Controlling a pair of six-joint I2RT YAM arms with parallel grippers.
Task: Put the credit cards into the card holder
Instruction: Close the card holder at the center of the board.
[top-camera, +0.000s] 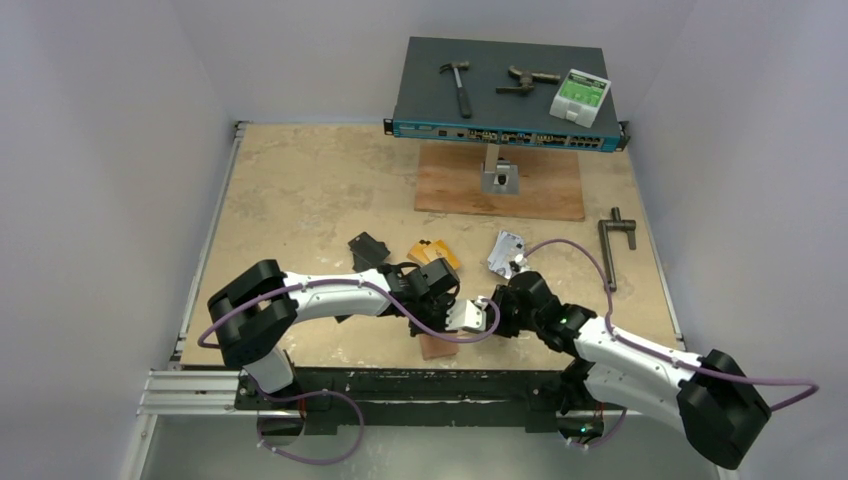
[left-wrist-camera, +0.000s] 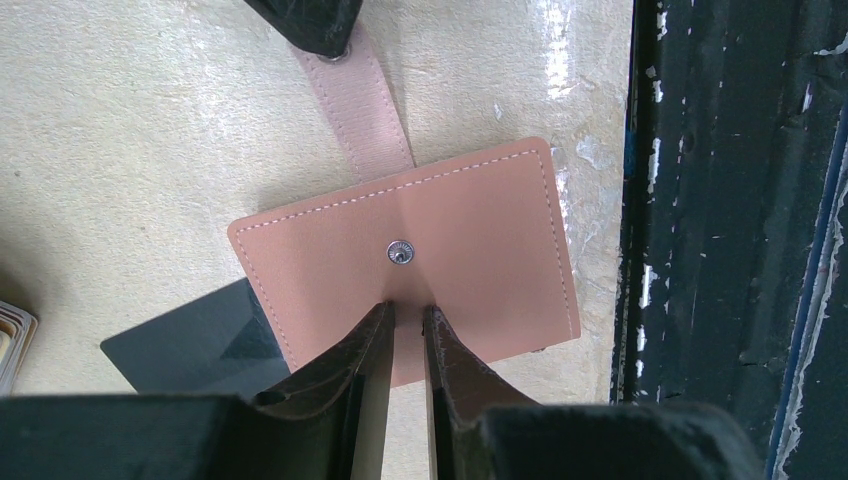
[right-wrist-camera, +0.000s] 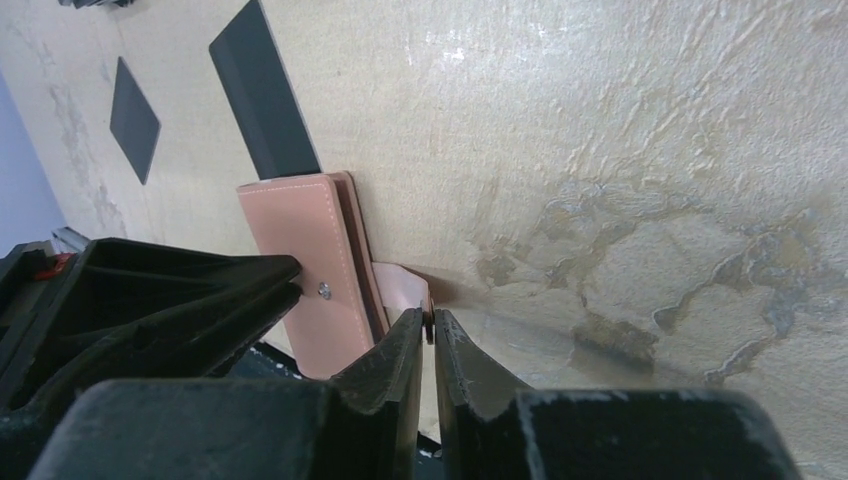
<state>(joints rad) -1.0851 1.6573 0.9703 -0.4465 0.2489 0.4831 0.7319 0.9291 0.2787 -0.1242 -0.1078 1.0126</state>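
The salmon-pink card holder (left-wrist-camera: 470, 235) lies folded near the table's front edge, its snap stud (left-wrist-camera: 400, 253) facing up. My left gripper (left-wrist-camera: 410, 310) is shut and presses down on top of the holder. The holder's snap tab (left-wrist-camera: 365, 110) stretches away from it, and my right gripper (right-wrist-camera: 432, 322) is closing on the tab's end (right-wrist-camera: 405, 290). A black credit card (left-wrist-camera: 190, 345) pokes out from under the holder (right-wrist-camera: 300, 240). In the top view, more credit cards lie further back: black ones (top-camera: 367, 247), orange-gold ones (top-camera: 433, 252) and silver-grey ones (top-camera: 507, 252).
The dark metal rail of the table's front edge (left-wrist-camera: 730, 240) runs right beside the holder. A network switch (top-camera: 508, 95) carrying a hammer and other tools stands at the back, over a wooden board (top-camera: 500, 185). A metal handle tool (top-camera: 612, 245) lies at the right.
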